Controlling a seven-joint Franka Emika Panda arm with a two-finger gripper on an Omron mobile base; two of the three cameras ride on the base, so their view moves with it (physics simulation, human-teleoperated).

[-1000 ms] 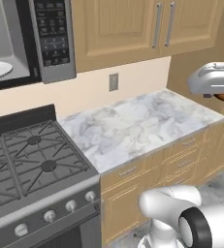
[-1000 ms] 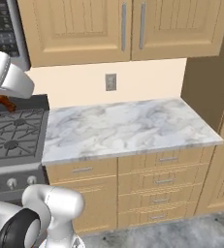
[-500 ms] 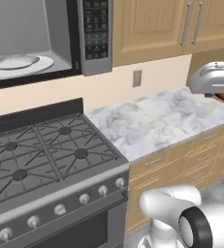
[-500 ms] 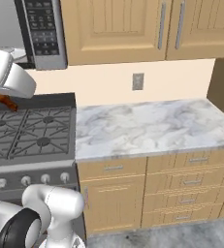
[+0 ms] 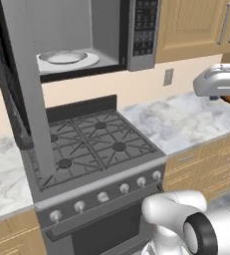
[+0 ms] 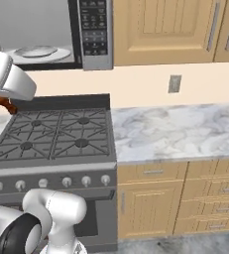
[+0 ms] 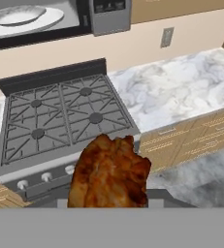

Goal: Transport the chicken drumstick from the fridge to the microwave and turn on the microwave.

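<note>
A wall of pale wooden cabinets [image 6: 165, 30] runs along the top of the kitchen, with more drawers [image 6: 185, 198] beneath a marbled white counter [image 6: 185, 131] that stretches off to the right of the stove [image 6: 56, 134]. The stove is a grey gas range with black grates over four burners and a row of round knobs [image 5: 102, 196] along its front edge. Above it hangs the microwave [image 5: 86, 35], its door [image 5: 19, 84] swung wide open toward the room, so the light grey inside shows, with a white plate [image 5: 66, 60] lying on the floor of the cavity. The dark button panel [image 6: 96, 27] sits at the microwave's right side. A small wall socket [image 6: 174, 83] is set in the cream wall above the counter. The arm's white hand hangs out in front of the stove, well short of the microwave and about level with its opening. The gripper [image 7: 108, 206] carries the chicken drumstick [image 7: 109, 174], a lumpy reddish-brown piece that rises right in front of the hand camera and covers the fingers; they are clamped on it, though the tips themselves are hidden behind the meat. From the base cameras only a sliver of the brown meat peeks out under the white hand, over the counter's edge on one side and beside the stove's left rear corner on the other.
</note>
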